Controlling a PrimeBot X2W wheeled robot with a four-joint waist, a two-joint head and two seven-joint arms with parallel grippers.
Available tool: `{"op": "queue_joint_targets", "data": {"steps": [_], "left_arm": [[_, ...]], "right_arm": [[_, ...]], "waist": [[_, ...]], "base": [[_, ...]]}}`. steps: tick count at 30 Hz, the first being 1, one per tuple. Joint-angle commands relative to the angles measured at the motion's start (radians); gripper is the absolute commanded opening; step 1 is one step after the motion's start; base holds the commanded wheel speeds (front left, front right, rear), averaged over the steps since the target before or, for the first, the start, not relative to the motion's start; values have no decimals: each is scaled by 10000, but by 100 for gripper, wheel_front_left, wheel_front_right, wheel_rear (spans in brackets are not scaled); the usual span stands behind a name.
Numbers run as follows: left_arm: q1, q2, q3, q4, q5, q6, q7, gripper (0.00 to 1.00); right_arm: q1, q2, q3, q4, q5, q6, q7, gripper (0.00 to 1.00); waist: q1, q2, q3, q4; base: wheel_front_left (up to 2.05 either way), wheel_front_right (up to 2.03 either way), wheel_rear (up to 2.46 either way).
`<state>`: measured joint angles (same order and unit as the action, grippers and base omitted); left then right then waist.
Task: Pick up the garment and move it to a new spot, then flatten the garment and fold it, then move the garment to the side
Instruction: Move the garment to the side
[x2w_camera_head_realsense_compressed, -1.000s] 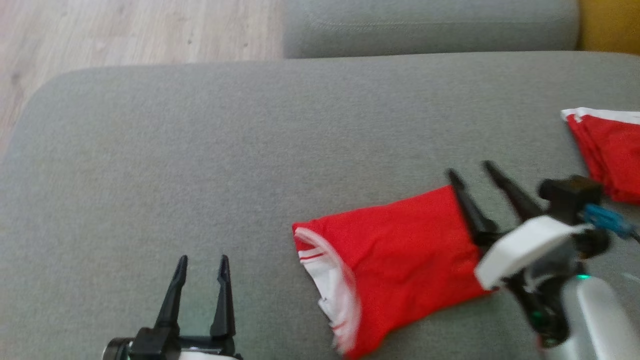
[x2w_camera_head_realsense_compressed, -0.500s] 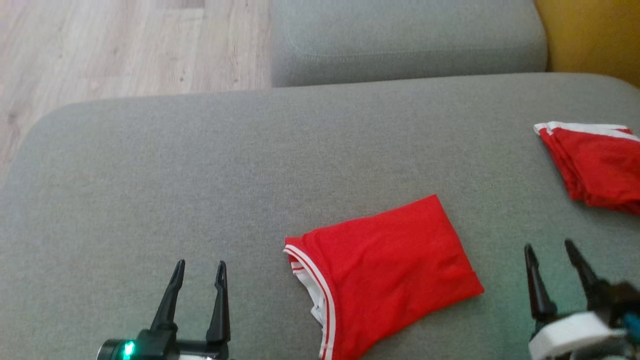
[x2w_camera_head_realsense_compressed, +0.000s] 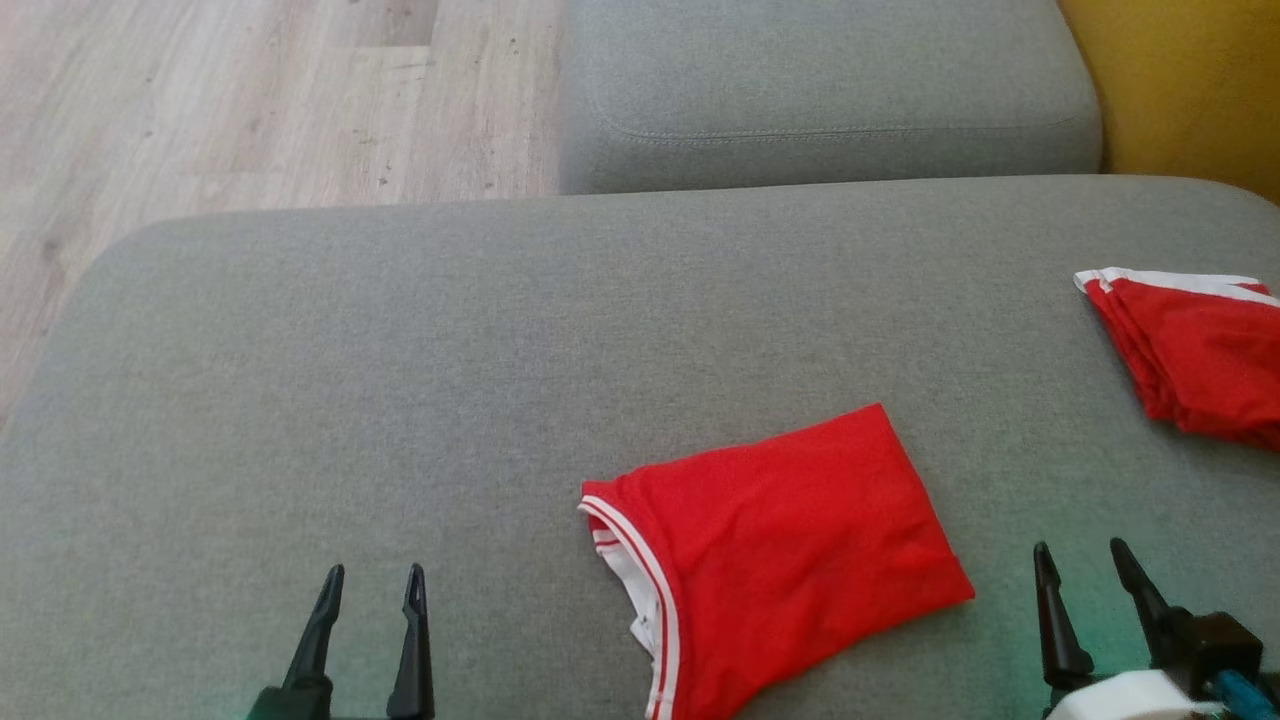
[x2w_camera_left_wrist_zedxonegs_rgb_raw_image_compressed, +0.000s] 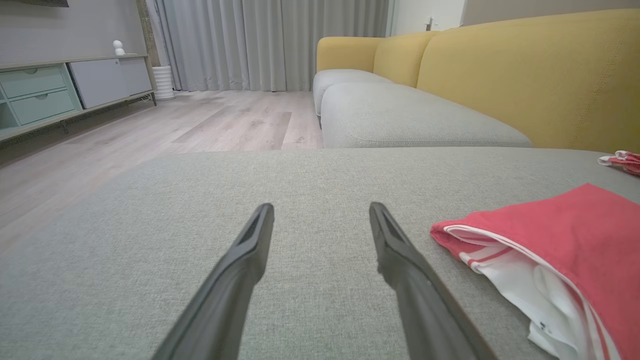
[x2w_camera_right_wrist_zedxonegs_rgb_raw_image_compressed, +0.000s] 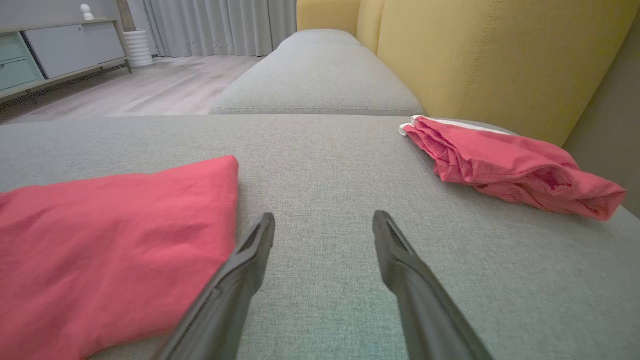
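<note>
the red garment (x2w_camera_head_realsense_compressed: 780, 550), folded to a rough rectangle, is lying flat on the grey sofa seat cushion (x2w_camera_head_realsense_compressed: 400, 350), toward its near right part in the head view. its white-trimmed opening is facing the robot's left, with white lining showing inside. neither pincer is gripping it.

the left pincer (x2w_camera_head_realsense_compressed: 375, 572) is hovering low over bare cushion, well to the left of the garment, its two dark fingers standing apart and holding nothing. the right pincer (x2w_camera_head_realsense_compressed: 1079, 548) is sitting near the garment's right edge, likewise spread wide and empty. in the right wrist view the red cloth is lying just to the left of its left finger.

a second red garment (x2w_camera_head_realsense_compressed: 1190, 360), white-edged and loosely bunched, is lying well apart at the cushion's far right, near the yellow backrest (x2w_camera_head_realsense_compressed: 1180, 90). a further grey cushion (x2w_camera_head_realsense_compressed: 820, 90) is adjoining beyond, and pale wooden floor (x2w_camera_head_realsense_compressed: 250, 100) is showing at the upper left. in the left wrist view, grey curtains (x2w_camera_left_wrist_zedxonegs_rgb_raw_image_compressed: 270, 40) and a low sideboard (x2w_camera_left_wrist_zedxonegs_rgb_raw_image_compressed: 45, 95) are standing across the room.
</note>
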<state>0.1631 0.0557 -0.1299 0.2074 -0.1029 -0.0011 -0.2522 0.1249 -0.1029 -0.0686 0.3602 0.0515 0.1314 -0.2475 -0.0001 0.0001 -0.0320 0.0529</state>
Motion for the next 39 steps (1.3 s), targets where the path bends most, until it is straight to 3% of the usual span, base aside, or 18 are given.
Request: {"op": "queue_joint_targets", "data": {"steps": [1, 6, 9, 13, 20, 28, 29, 33, 39], "left_arm": [[-289, -51, 355, -250, 93, -16, -95, 100], [-293, -53, 379, -240, 74, -42, -95, 100], [-306, -53, 339, -251, 33, -36, -95, 100], [-343, -53, 229, -231, -25, -30, -95, 100], [-538, -54, -88, -127, -118, -16, -95, 100], [-669, -54, -348, -11, -87, 28, -95, 100], [-683, -54, -377, -18, -90, 36, -95, 100], [-758, -54, -456, -99, -156, 125, -95, 100], [-914, -54, -563, -227, -138, 122, -95, 100]], "right_arm": [[-525, -156, 231, -231, -55, -7, -132, 100], [-867, -138, 484, -306, 419, -7, -136, 100], [-1325, -325, 940, -655, 1206, -7, 446, 100], [-2078, -770, 1409, -1070, 2665, -7, 2392, 100], [-3048, -1319, 2125, -309, 4276, -7, 6291, 100], [-3377, -1158, 2587, 1409, 4670, -7, 8006, 100], [-3481, -1080, 2629, 1375, 4902, -7, 7842, 0], [-4078, -1204, 2624, 1426, 5079, -7, 6793, 0], [-5373, -1769, 2173, 1713, 4803, -7, 6223, 0]], "waist": [[1, -1, -4, 30], [1, -1, 11, 103], [1, -1, 82, 142], [1, -1, 189, 254], [1, -1, 441, 718], [1, -1, 510, 1229], [1, -1, 539, 1248], [1, -1, 654, 1093], [1, -1, 1033, 449]], "base": [[0, 0, 0], [0, 0, 0], [0, 0, 0], [0, 0, 0], [0, 0, 0], [0, 0, 0], [0, 0, 0], [0, 0, 0], [0, 0, 0]]}}
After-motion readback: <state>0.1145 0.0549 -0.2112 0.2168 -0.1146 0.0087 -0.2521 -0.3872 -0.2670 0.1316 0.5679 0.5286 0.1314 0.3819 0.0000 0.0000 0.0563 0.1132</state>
